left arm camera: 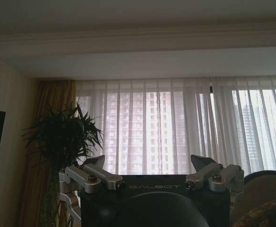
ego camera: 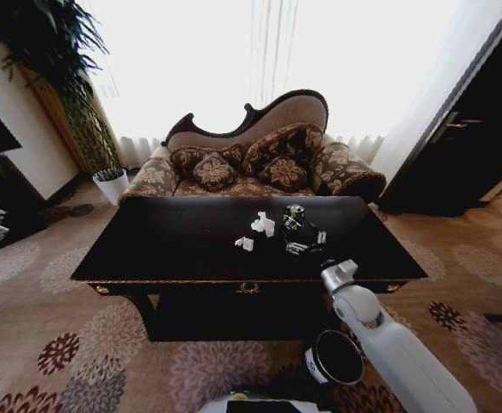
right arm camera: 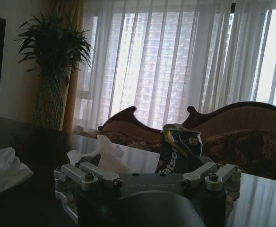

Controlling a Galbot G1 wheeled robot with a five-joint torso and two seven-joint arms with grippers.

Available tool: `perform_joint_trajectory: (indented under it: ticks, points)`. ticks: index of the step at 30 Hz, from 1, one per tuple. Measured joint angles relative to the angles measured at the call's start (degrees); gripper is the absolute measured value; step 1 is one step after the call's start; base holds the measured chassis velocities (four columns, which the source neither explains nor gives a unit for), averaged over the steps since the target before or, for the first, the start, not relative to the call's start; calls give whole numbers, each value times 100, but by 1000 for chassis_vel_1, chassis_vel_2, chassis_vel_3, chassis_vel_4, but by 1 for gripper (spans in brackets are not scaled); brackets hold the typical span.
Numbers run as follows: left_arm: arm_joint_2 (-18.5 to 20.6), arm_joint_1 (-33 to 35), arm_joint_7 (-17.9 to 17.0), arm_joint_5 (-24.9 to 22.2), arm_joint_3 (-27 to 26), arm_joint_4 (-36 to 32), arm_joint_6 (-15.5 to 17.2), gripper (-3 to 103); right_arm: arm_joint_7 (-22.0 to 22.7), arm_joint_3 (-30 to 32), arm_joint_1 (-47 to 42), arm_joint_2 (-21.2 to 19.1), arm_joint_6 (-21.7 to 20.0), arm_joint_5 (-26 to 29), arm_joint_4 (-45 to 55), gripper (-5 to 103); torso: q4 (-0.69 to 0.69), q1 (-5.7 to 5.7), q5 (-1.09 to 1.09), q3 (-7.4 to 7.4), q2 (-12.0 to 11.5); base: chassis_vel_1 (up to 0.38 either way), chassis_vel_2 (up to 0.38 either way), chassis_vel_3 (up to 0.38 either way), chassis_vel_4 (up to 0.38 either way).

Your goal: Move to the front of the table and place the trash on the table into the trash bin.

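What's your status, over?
Right claw open, low over table, facing can. Left claw open, raised. Tissues on table. Bin below.

Glossy wooden table (ego camera: pixel 182 245), crumpled paper trash (ego camera: pixel 263 224)

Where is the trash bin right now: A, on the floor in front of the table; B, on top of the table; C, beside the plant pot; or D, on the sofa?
A: the trash bin stands on the carpet, below the table's front edge.

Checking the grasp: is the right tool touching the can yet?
Cannot tell. In the head view the right tool overlaps the can; the right wrist view shows no clear contact or gap.
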Motion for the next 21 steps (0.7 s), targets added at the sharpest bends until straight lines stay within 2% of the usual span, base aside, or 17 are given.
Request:
perform_joint_trajectory:
  ticks: [21]
  points:
    - [-77, 31, 7, 30, -19, -13, -5, 100, -113, -617, 903, -200, 21, 96, -716, 100, -1, -2, -3, -2, 3, 0, 0, 0, 0]
